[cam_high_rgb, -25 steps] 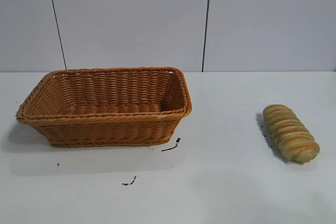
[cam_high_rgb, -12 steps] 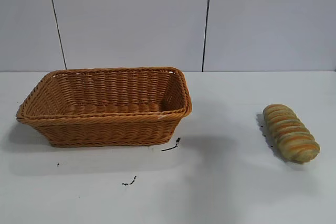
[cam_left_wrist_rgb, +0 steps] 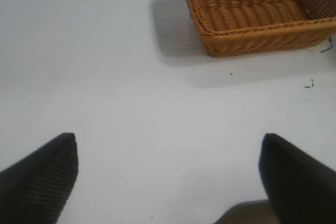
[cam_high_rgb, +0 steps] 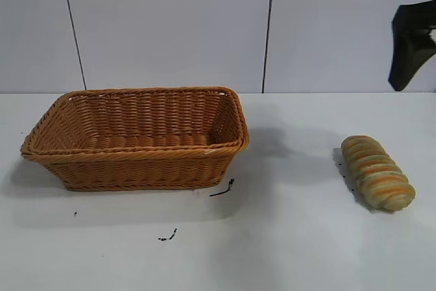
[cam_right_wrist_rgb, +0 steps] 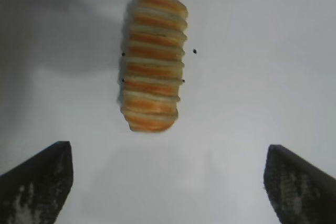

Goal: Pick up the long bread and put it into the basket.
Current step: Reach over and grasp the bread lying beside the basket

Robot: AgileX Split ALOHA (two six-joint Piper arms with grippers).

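The long bread, a tan loaf with orange-brown spiral ridges, lies on the white table at the right. The basket, orange-brown woven wicker, stands at the left and looks empty. My right gripper shows as a dark shape at the upper right edge, high above the bread. In the right wrist view it is open and empty, and the bread lies on the table beyond its fingertips. My left gripper is open and empty over bare table, with the basket farther off. It is out of the exterior view.
Small black marks lie on the table just in front of the basket's right corner, and another mark lies nearer the front. A grey panelled wall stands behind the table.
My right gripper has come into the exterior view at the upper right edge, and its shadow now falls on the table between basket and bread. Bread and basket have not moved.
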